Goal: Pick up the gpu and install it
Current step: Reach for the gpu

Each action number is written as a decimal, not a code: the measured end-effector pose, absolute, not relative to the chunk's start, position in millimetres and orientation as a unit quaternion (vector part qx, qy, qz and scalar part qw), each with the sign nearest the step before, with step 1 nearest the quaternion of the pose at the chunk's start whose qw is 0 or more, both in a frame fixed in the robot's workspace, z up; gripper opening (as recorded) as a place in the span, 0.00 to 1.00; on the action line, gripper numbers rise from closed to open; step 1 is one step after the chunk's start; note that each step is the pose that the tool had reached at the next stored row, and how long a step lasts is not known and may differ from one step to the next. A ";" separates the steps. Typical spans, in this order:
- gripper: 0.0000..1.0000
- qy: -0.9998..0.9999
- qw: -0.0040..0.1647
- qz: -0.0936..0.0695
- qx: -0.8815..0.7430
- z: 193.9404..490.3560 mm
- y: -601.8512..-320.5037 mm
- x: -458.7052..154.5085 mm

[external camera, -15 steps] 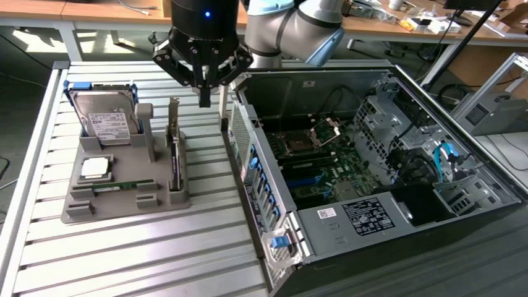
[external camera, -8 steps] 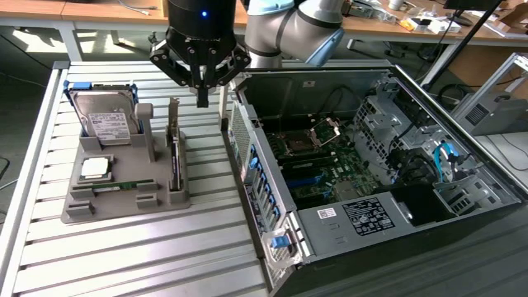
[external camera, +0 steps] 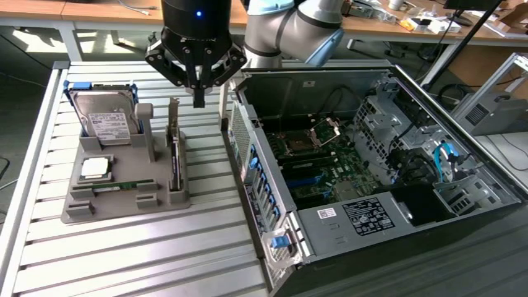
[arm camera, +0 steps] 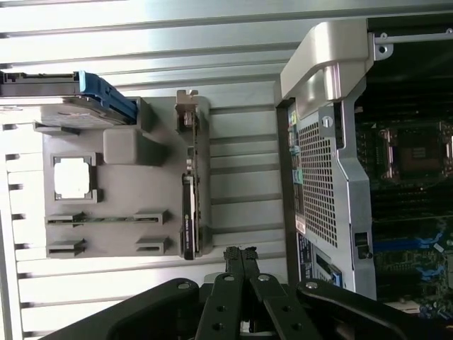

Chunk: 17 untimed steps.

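The gpu (external camera: 175, 154) stands on edge in a slot on the right side of the grey parts holder (external camera: 123, 198), its silvery bracket (external camera: 174, 114) at the far end. In the wrist view the gpu (arm camera: 187, 212) runs along the holder's edge. My gripper (external camera: 198, 99) hangs high beside the near half of the holder, a little to the exterior view's right of the bracket, fingers pressed together with nothing between them. The shut fingertips (arm camera: 241, 256) show in the wrist view over the slatted table, apart from the card.
An open computer case (external camera: 363, 167) lies to the exterior view's right, motherboard (external camera: 322, 167) exposed. The holder also carries a hard drive (external camera: 107, 120), a processor chip (external camera: 95, 167) and a green memory stick (external camera: 120, 185). The slatted metal table (external camera: 148, 253) extends toward the front.
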<state>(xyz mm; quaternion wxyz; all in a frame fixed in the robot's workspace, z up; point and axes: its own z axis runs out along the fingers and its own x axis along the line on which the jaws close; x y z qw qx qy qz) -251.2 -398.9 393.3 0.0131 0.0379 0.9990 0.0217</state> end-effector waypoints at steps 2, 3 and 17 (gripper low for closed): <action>0.11 0.999 0.013 0.022 0.038 393.3 -398.9 -252.4; 0.11 0.999 0.013 0.022 0.038 393.3 -398.9 -253.2; 0.11 0.999 0.013 0.022 0.038 393.3 -398.9 -262.4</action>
